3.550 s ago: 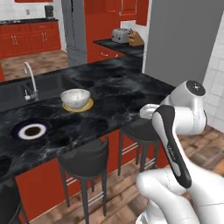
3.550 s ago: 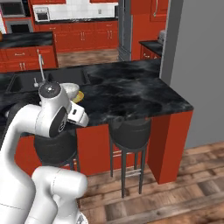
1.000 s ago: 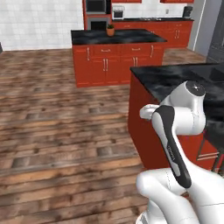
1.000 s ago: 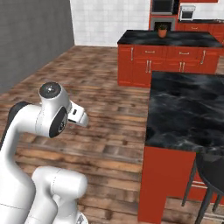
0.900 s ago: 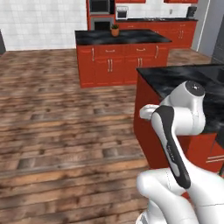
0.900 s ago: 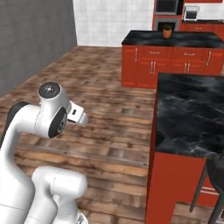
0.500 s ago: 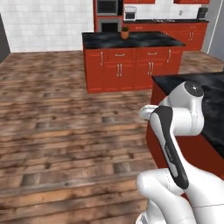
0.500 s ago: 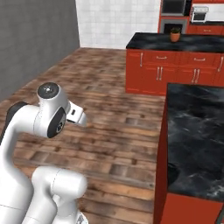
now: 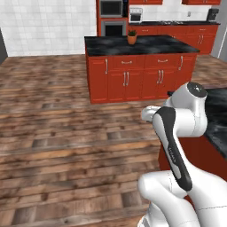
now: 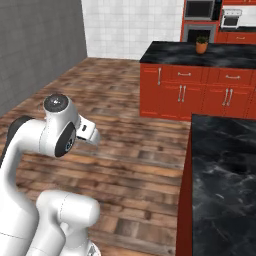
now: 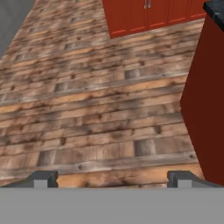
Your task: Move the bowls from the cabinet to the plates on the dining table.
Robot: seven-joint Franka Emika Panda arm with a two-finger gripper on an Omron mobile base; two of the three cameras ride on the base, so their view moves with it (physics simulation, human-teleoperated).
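My gripper (image 11: pixel 113 179) hangs over the wooden floor (image 11: pixel 96 109), open, its two dark fingertips (image 11: pixel 42 178) wide apart with nothing between them. The arm is folded close to the base. One end of the dining table (image 10: pixel 222 170), black white-veined marble on a red base, lies to my right; its corner (image 9: pixel 218 116) shows behind the arm in the left base view. In the hand view its red base (image 11: pixel 206 96) stands at the right. The bowls, the plates and the red wall cabinet are out of view.
A separate island (image 9: pixel 141 66) with red doors and a black top carries a potted plant (image 9: pixel 132 37) ahead. Wall ovens (image 9: pixel 111 9) and white tiles stand behind it. A grey wall (image 10: pixel 35 50) closes the left. Open wooden floor (image 9: pixel 53 133) lies between.
The whole picture has swung as the base turns: the sink end of the table with its plates has left the views, and the far island has slid in. The arm keeps its pose.
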